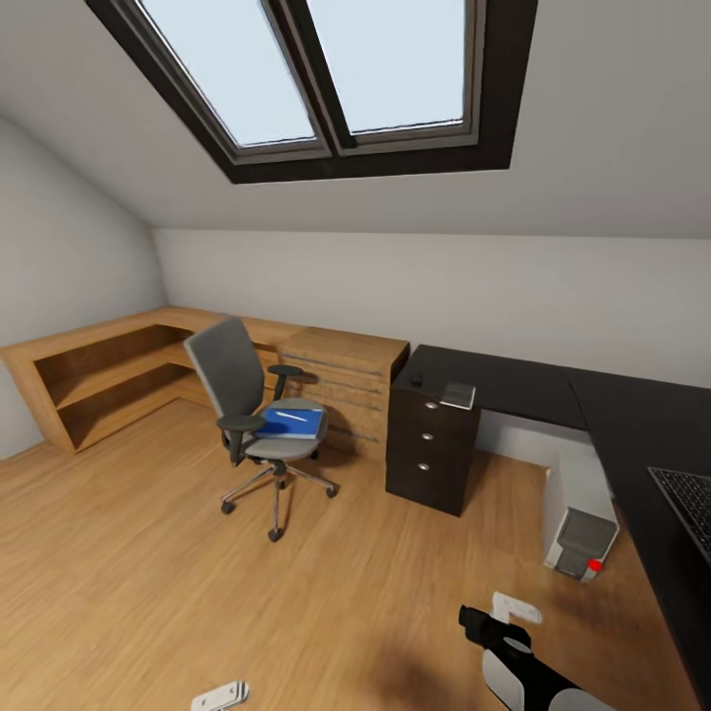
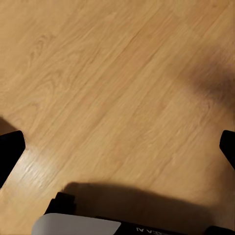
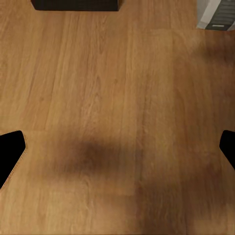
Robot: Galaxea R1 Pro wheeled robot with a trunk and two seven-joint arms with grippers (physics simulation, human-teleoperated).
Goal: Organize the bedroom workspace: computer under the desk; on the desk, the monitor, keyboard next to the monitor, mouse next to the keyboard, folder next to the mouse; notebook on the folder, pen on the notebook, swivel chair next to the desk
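The bedroom's desk (image 1: 513, 380) is carrying the notebook (image 1: 458, 396); beside it, the swivel chair (image 1: 252, 415) is holding the folder (image 1: 292, 423); both grippers' jaws are gaping wide, empty.

Attic bedroom w/ home-office corner: skylight (image 1: 326, 74), sloped walls, desk (image 1: 553, 390), swivel chair (image 1: 255, 415).

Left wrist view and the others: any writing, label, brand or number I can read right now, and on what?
Dark band on the robot's own body, left wrist view: white letters, upside down and cut off by the picture's edge, too blurred to read.
Computer under the desk: a red spot on its front, no letters to make out.
Keyboard: key markings too small to read.
Folder, notebook: no writing visible.
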